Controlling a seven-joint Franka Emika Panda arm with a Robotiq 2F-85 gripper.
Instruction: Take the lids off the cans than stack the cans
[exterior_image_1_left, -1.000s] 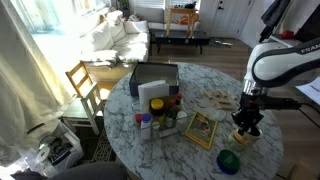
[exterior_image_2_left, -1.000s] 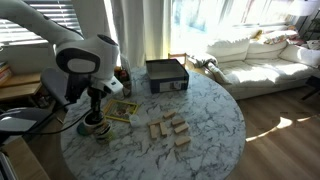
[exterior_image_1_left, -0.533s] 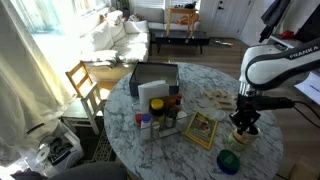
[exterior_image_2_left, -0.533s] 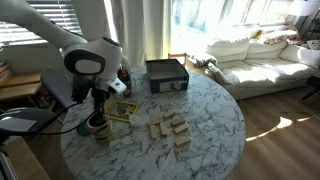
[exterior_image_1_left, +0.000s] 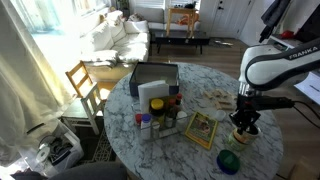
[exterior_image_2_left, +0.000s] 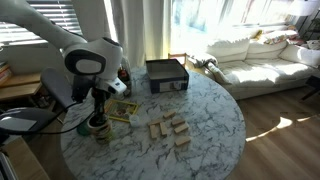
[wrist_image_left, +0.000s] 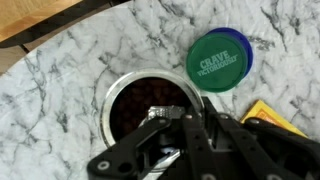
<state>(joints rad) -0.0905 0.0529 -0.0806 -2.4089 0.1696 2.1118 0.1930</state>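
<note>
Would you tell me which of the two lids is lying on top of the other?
The green lid, lettering up, lies on top; the blue lid only peeks out beneath it.

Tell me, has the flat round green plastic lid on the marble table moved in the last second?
No. In an exterior view, the green lid lies just where it did, at the same gap from the flat yellow packet.

The arm (exterior_image_1_left: 278, 62) arches over, its gripper (exterior_image_1_left: 244, 124) pointing straight down, jaw state unclear.
</note>
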